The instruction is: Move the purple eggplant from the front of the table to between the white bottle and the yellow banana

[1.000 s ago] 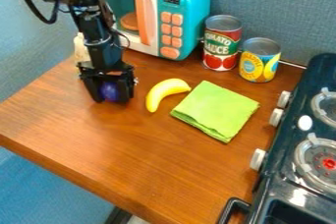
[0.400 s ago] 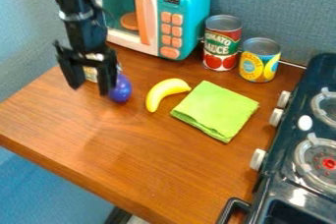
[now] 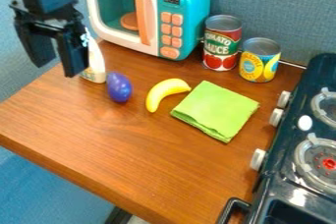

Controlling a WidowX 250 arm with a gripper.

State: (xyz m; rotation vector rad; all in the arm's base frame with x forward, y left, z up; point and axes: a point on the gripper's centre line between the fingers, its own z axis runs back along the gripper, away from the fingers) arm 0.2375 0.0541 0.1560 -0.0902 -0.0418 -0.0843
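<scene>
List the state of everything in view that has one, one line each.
Gripper: open, empty, above the table's left side.
Purple toy: lying on the table, ungripped.
Banana: lying on its side, whole.
Green cloth: folded, flat.
White bottle: standing, partly hidden by the gripper.
Red can: upright.
Yellow can: upright.
Microwave door: closed.
Stove: on or off, cannot tell.

Bright light leaves soft sheen on the table (image 3: 151, 154), glare on the stove (image 3: 297, 197).
</scene>
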